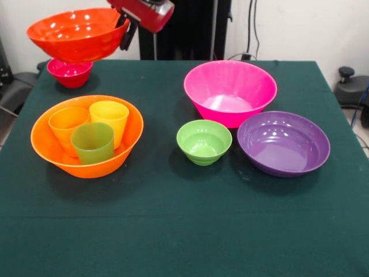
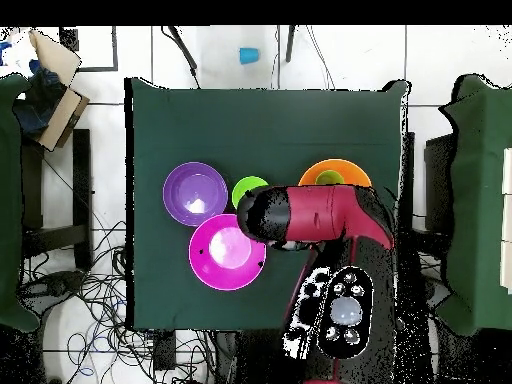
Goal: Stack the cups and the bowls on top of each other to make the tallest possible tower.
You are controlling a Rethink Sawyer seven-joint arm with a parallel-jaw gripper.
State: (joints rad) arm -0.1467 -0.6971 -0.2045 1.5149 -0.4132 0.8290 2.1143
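Observation:
My gripper [image 1: 126, 27] is shut on the right rim of the wide red-orange bowl [image 1: 76, 33] and holds it in the air at the far left. Just below it, the small crimson bowl [image 1: 70, 73] stands on the table. The large orange bowl [image 1: 86, 136] holds three upright cups: orange [image 1: 67, 128], yellow [image 1: 109, 118] and green [image 1: 93, 142]. To the right stand the large pink bowl [image 1: 230, 91], the small light green bowl [image 1: 203, 141] and the purple bowl [image 1: 283, 143]. In the overhead view the arm [image 2: 315, 215] hides the gripper and part of the orange bowl [image 2: 340, 168].
The dark green tablecloth [image 1: 184, 225] covers the table. A blue cup [image 2: 249, 55] lies on the floor beyond the table's edge in the overhead view. Other tables stand at both sides, and cables run over the floor.

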